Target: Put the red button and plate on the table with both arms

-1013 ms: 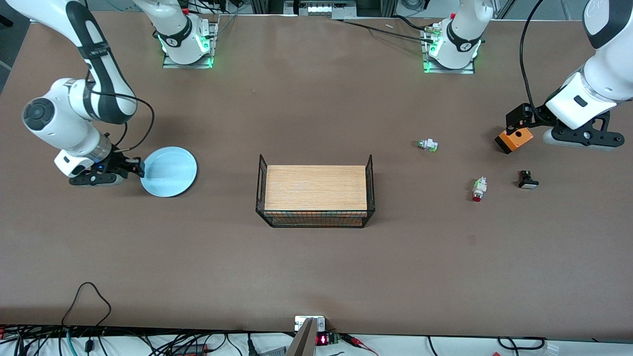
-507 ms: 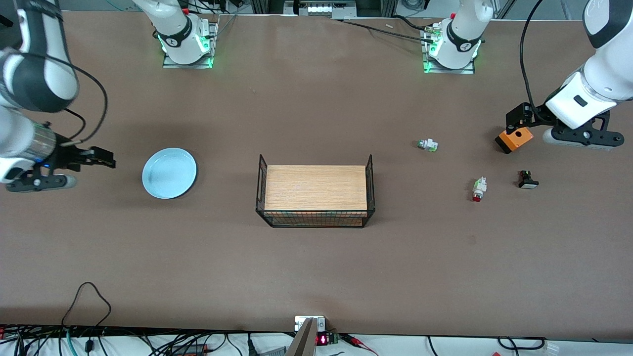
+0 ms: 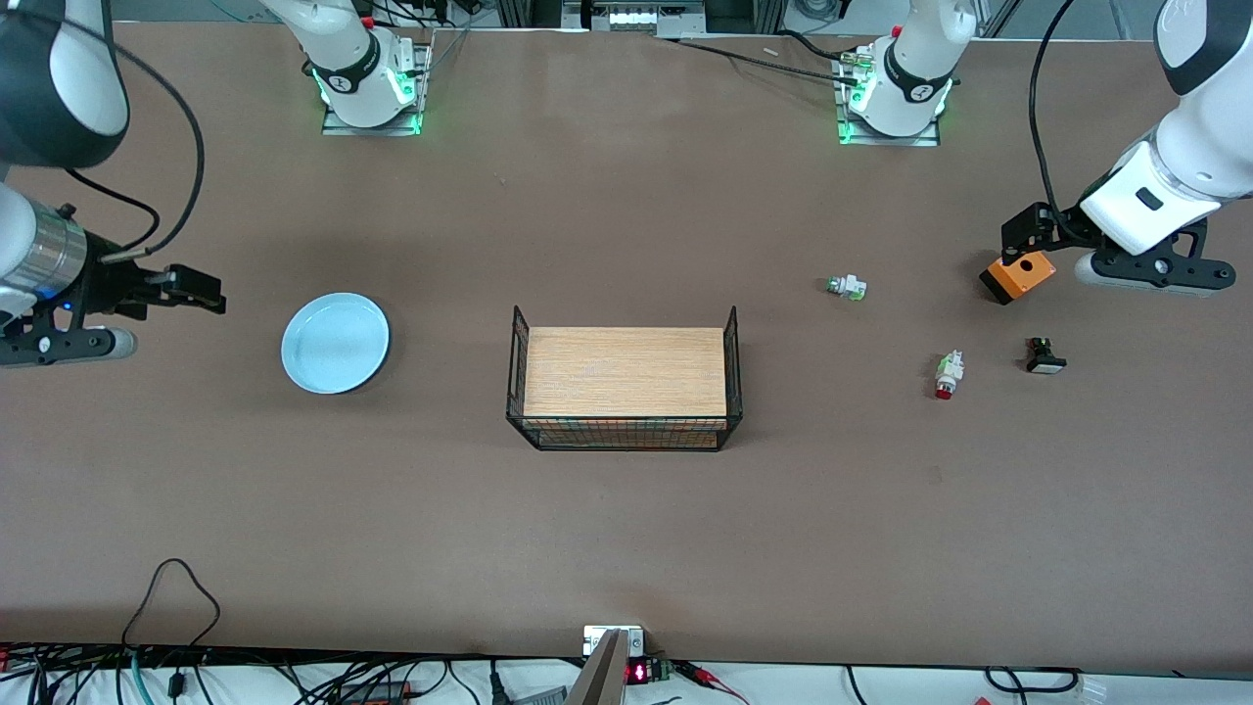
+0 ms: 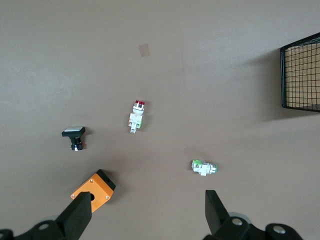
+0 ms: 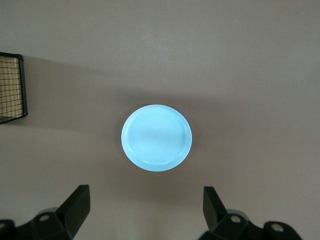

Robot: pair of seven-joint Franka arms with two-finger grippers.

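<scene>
The light blue plate [image 3: 335,343] lies flat on the brown table [image 3: 626,529] toward the right arm's end, and also shows in the right wrist view [image 5: 156,137]. My right gripper [image 3: 201,291] is open and empty, up in the air beside the plate and clear of its rim; its open tips show in the right wrist view [image 5: 145,192]. The red button [image 3: 946,375] lies on its side on the table toward the left arm's end [image 4: 136,117]. My left gripper [image 3: 1020,240] is open and empty, hanging by an orange box [image 4: 147,197].
A black wire tray [image 3: 624,387] with a wood floor stands mid-table. A green-tipped white switch [image 3: 847,287], a black switch with a white cap [image 3: 1044,357] and the orange box [image 3: 1018,277] lie near the red button. Cables run along the table's near edge.
My right gripper has let go of the plate's rim, risen and drawn away toward the right arm's end of the table. The plate stays flat. The left arm has not moved.
</scene>
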